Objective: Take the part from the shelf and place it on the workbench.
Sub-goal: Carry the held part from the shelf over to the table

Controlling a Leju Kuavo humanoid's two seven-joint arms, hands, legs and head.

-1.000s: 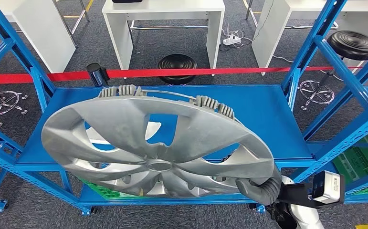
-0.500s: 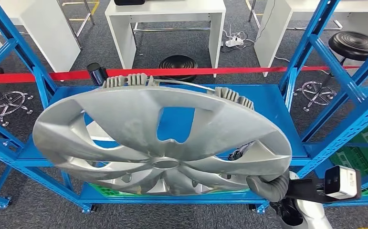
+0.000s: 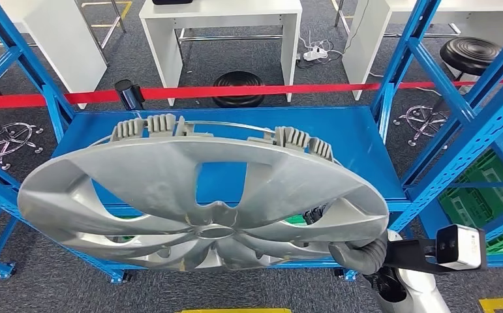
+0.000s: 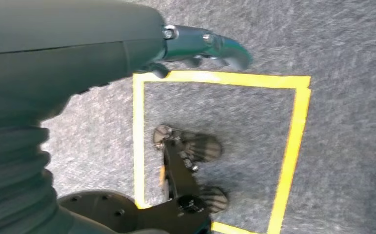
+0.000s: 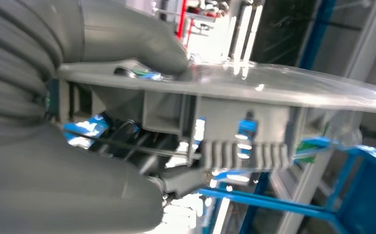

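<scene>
Blue metal shelf [image 3: 359, 140] on grey carpet [image 3: 40, 287] (green crates [image 3: 477, 202] on a lower level).

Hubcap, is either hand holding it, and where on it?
Yes. The right hand grips the hubcap at its rim, on its right-hand edge. The left hand holds nothing.

1. Hubcap [image 3: 203, 195]: gripped at its rim by the right hand [image 3: 359, 251], lay broad and nearly flat before the shelf [image 3: 359, 140], screening most of the shelf's front.
2. Shelf deck: bare blue surface lay open behind the hubcap.
3. Blue uprights [image 3: 405, 65] and diagonal braces flanked both sides.
4. Red barrier tape [image 3: 190, 92] crossed behind the shelf.
5. Left hand [image 4: 210, 46] hung above open carpet [image 4: 342, 44].
</scene>
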